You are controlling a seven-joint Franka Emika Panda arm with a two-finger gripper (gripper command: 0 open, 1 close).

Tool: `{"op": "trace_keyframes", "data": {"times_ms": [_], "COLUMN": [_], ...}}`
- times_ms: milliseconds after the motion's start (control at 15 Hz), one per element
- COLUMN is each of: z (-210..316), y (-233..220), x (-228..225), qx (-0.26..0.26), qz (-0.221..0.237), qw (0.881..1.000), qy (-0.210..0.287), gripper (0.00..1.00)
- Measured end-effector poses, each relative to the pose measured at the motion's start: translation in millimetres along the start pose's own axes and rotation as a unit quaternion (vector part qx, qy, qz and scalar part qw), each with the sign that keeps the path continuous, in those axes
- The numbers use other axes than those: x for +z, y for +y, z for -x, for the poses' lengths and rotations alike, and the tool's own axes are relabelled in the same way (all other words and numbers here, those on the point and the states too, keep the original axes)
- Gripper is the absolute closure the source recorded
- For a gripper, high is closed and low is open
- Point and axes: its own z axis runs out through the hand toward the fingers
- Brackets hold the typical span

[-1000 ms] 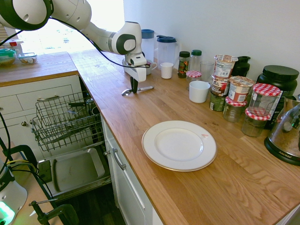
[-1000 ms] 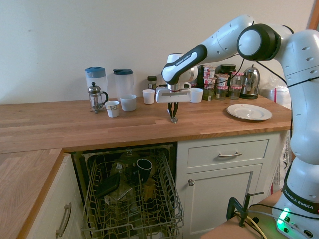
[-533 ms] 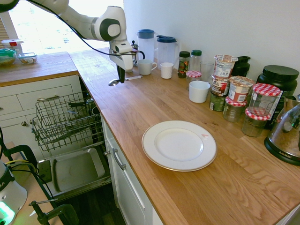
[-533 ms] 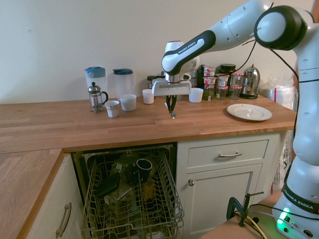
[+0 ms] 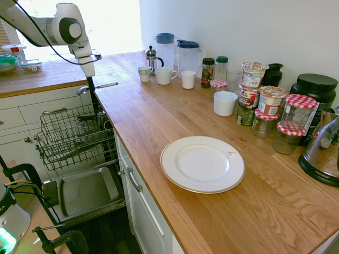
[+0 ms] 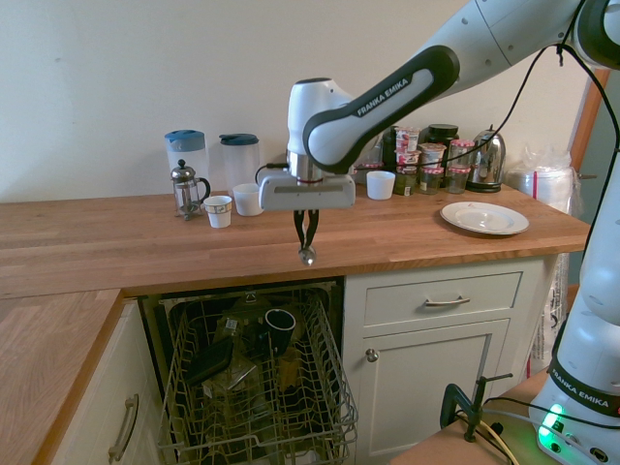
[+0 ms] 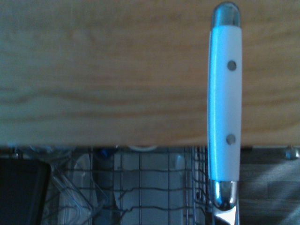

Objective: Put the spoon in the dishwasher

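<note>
Spoon point(image 5: 97, 87) carried to counter edge | level, clenched between fingers point(image 5: 91, 84)

Daylight from blown-out window point(image 5: 79, 32); exterior views bright, sharp; wrist view dim, bluish, soft

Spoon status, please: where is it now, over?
Gripper shut on spoon, carried level at counter edge. Dishwasher rack open below, mug inside. Nothing blocking.
</note>
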Motion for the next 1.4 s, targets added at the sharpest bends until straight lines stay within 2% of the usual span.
{"op": "trace_keyframes", "data": {"times_ms": [200, 467, 733, 1067, 1400], "z": [47, 72, 115, 149, 160], "y": [34, 43, 77, 100, 91], "x": [23, 23, 45, 128, 222], "qx": [-0.006, -0.018, -0.032, -0.038, -0.031], "qz": [-0.004, -0.007, -0.001, 0.014, 0.033], "qw": [1.000, 1.000, 0.999, 0.998, 0.999], "qy": [0.008, 0.021, 0.039, 0.039, 0.017], "gripper": [1.00, 1.00, 1.00, 1.00, 1.00]}}
